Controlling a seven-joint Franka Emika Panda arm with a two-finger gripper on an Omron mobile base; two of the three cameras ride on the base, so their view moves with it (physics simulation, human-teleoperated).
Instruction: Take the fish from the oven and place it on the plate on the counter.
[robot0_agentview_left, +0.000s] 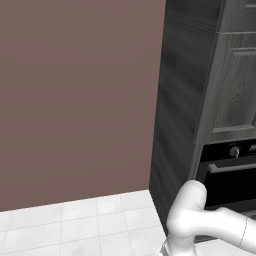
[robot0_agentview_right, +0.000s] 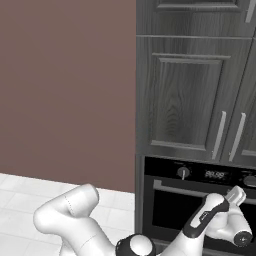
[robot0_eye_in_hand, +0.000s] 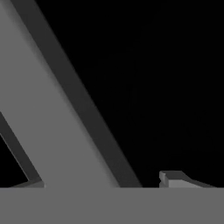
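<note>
A: Gripper (robot0_agentview_right: 239, 194)?
B: At the handle (robot0_agentview_right: 190, 190) of the oven (robot0_agentview_right: 200, 200), door shut right ahead. Jaw gap, cannot tell.
A: Fish?
B: Unseen behind that door.

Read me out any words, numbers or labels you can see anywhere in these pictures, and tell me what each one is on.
None can be read.
Small display on the oven's control strip: pale digits, too small and blurred to read.
Round knobs: no legible markings.
Cupboard doors and wall: no text.
</note>
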